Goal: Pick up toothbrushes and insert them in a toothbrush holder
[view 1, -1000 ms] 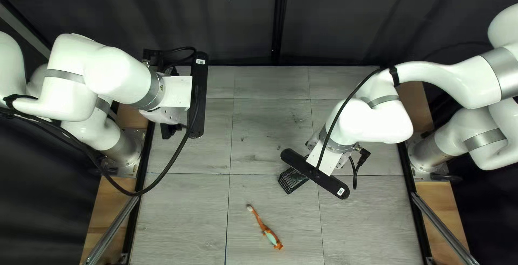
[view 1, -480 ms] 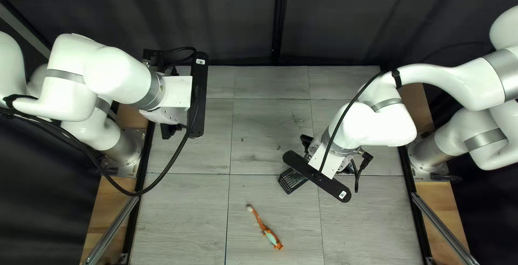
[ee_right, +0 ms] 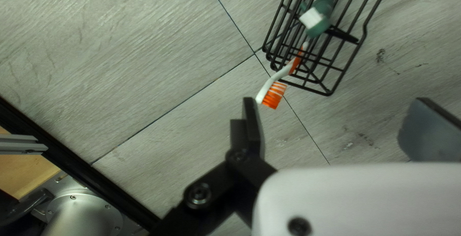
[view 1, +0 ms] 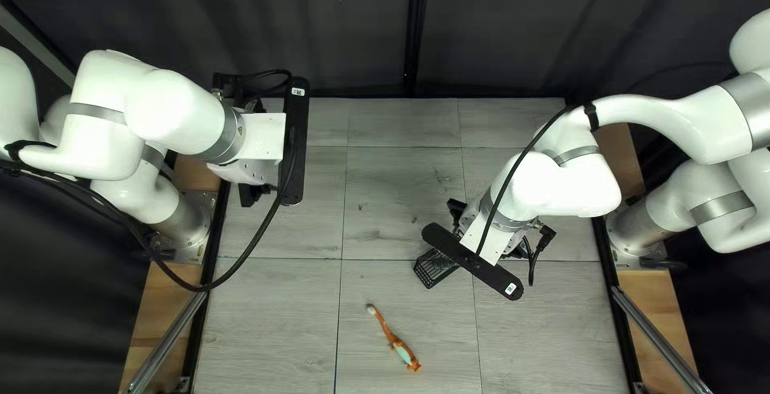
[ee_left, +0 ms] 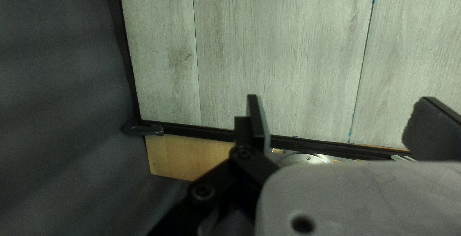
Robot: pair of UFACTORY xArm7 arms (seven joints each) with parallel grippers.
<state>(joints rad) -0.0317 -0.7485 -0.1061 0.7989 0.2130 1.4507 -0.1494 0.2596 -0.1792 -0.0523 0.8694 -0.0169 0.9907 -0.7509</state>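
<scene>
In the top left view, my right gripper (view 1: 472,261) hangs over a black wire holder (view 1: 431,272), hiding part of it. My left gripper (view 1: 295,145) is near the table's far left corner. An orange and pale-green toothbrush (view 1: 393,338) lies at the lower middle, apart from both. The right wrist view has my right gripper (ee_right: 338,125) open, its fingers wide apart with nothing between them. Ahead of it is the holder (ee_right: 346,63), with an orange-and-white toothbrush (ee_right: 284,72) in it, bristled head poking out, and a green-and-white object (ee_right: 317,17). My left gripper (ee_left: 343,123) is open too, and empty.
Black rails (view 1: 206,286) run along the table's sides, with wooden boards (view 1: 659,306) outside them. A dark curtain (view 1: 497,25) hangs behind the far edge. A black cable (view 1: 269,222) loops down from my left arm over the table's left side.
My right gripper has shifted slightly toward the right of the top left view. My left arm, the holder and the loose toothbrush have stayed put.
</scene>
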